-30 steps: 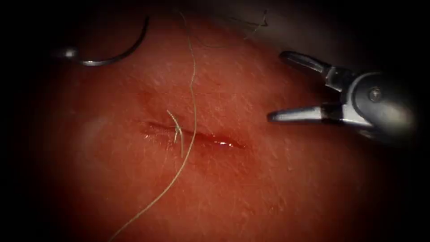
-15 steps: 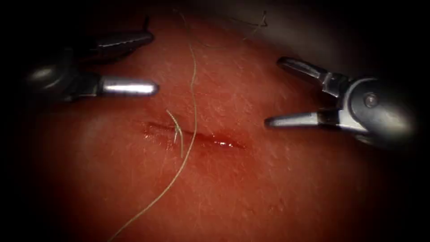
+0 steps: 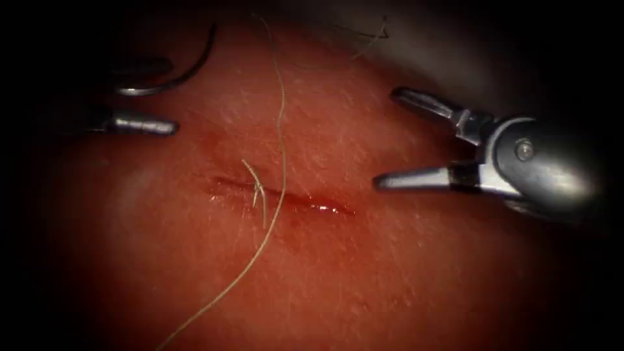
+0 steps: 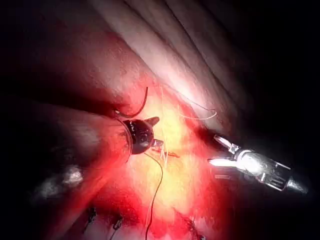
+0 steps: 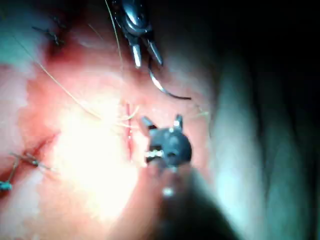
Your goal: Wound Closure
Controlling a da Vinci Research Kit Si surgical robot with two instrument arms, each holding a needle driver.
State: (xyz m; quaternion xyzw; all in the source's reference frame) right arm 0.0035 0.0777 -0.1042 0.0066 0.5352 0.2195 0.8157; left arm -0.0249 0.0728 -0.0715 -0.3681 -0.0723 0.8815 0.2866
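The cut (image 3: 279, 198) runs across the tissue (image 3: 364, 273), wet with red fluid at its right end. Free of both tools, the curved needle (image 3: 175, 79) lies on the tissue up and to the left of the cut. My left tool (image 3: 174, 95) is open, one jaw on each side of the needle's curve, and holds nothing. On the right, my right tool (image 3: 385, 138) stands wide open and empty. A long thread (image 3: 282, 130) crosses the cut, with short cut ends (image 3: 257, 188) beside it. The needle (image 4: 142, 102) sits by the left tool (image 4: 159, 132). The needle (image 5: 165, 90) also lies beyond the right tool (image 5: 161, 120).
Loose thread (image 3: 370, 36) lies at the tissue's far edge. Dark finished stitches (image 4: 117, 222) sit on another part of the tissue, and further stitches (image 5: 30, 160) show in the right wrist view. The long thread trails off toward the near left (image 3: 188, 322).
The left tool came in over the needle with open jaws, then drew back to the left, baring the needle's curve. The right tool shifted slightly left and down, still open.
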